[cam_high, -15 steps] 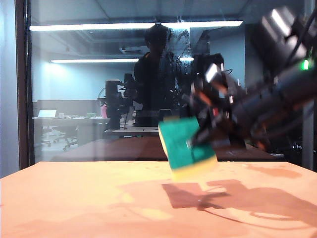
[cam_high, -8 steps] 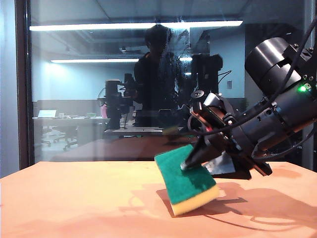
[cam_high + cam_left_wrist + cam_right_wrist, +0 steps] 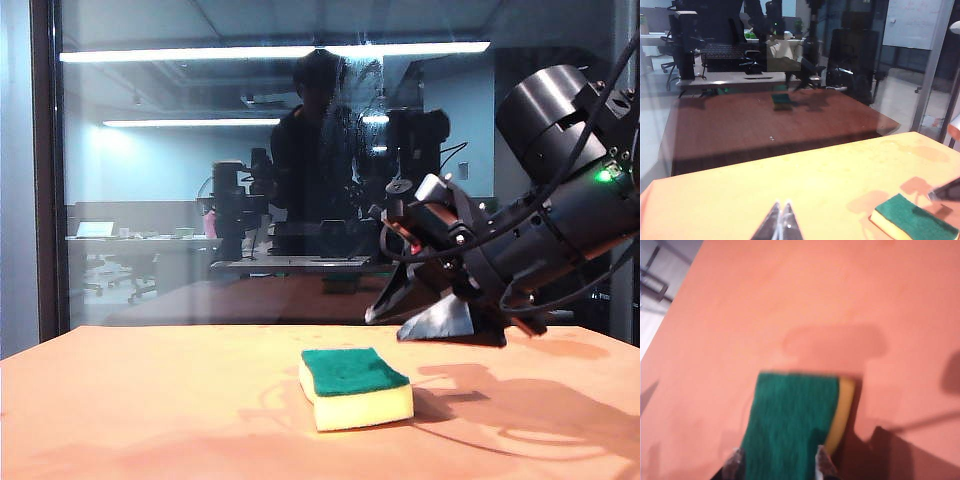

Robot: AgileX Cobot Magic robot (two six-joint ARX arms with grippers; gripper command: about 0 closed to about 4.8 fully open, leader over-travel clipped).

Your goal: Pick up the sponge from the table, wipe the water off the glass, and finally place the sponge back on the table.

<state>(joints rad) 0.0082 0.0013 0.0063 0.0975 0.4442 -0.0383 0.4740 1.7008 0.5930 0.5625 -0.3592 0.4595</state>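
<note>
The sponge lies flat on the orange table, green side up, a short way in front of the glass. My right gripper hangs just above and to the right of it, open and holding nothing. In the right wrist view the sponge shows on the table beyond the spread fingers of the right gripper. My left gripper is shut and empty over bare table, with the sponge off to one side. Faint water speckles show high on the glass.
The glass has a dark frame post at the left. It mirrors the table, the arms and a dim second sponge. The right arm's black body fills the right side above the table.
My right gripper brought the tilted sponge down to the table, opened and lifted off it. The sponge now lies flat and free. The left arm kept still.
</note>
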